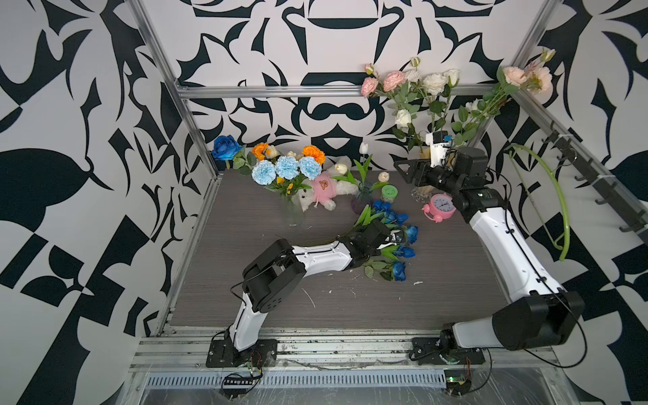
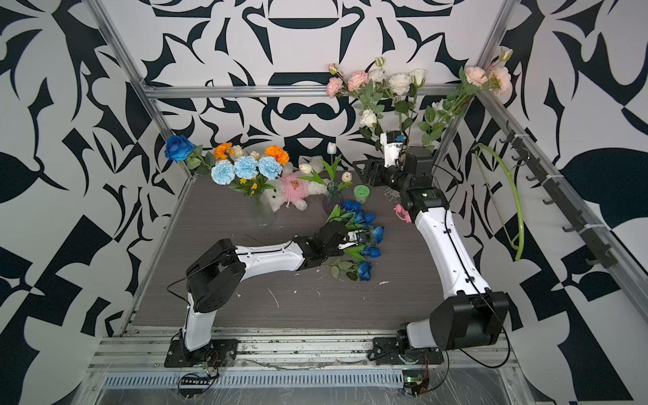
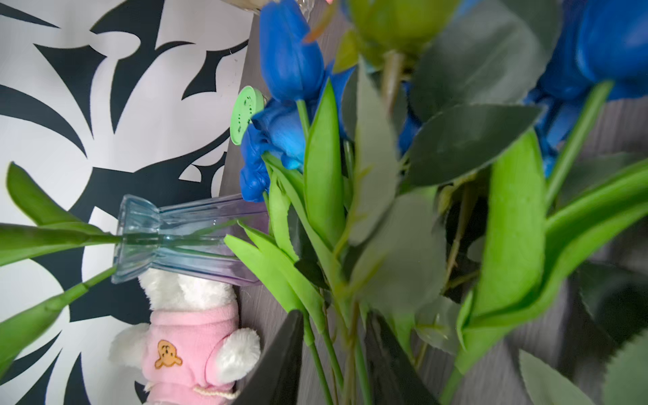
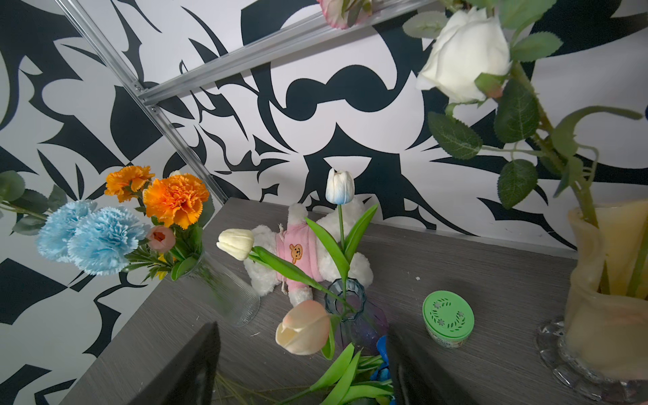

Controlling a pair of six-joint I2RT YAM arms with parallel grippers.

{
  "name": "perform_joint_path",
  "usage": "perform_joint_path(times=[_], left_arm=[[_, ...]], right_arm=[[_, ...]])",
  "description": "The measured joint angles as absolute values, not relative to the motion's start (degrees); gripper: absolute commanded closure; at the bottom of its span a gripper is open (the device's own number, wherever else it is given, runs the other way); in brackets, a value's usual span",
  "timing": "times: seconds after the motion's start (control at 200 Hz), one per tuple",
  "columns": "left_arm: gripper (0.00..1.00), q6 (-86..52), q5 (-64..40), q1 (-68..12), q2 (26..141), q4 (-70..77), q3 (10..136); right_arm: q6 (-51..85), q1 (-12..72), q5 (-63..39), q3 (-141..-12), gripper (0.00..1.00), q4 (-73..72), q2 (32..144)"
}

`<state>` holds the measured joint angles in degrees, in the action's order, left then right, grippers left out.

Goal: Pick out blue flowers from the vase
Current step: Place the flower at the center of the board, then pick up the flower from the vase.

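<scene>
A heap of deep-blue roses and tulips [image 1: 399, 242] lies mid-table, close up in the left wrist view [image 3: 287, 63]. My left gripper [image 1: 396, 236] rests on the heap, its fingers [image 3: 280, 364] apart with several green stems [image 3: 329, 350] loose between them. Pale-blue carnations [image 1: 285, 168] stand with orange marigolds in a clear ribbed vase [image 1: 292, 210]; a blue rose [image 1: 224, 147] leans out at the back left. My right gripper [image 1: 403, 170] hovers open and empty at the back right, beside a yellowish vase [image 4: 610, 280] of white and pink roses.
A small blue-purple vase [image 1: 363, 200] holds white and peach tulips behind the heap. A plush toy in a pink top [image 1: 324, 191], a green-lidded jar [image 1: 389, 193] and a pink alarm clock [image 1: 440, 207] lie along the back. A bent green stem [image 1: 557, 196] hangs at the right wall.
</scene>
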<state>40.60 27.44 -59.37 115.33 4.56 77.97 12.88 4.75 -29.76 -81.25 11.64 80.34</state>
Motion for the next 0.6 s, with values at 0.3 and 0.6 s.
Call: perform_joint_path(times=[0.3,0.6], left_arm=[[0.63,39.05,28.34,-59.24,110.04,4.95,73.23],[0.55,32.95,28.38,-57.21,95.96,4.27,66.83]], right_arm=[[12.78,4.75,-29.82,-81.25,0.26,12.23,80.34],[11.57,4.75,-29.56,-81.28,0.26,13.04,80.38]])
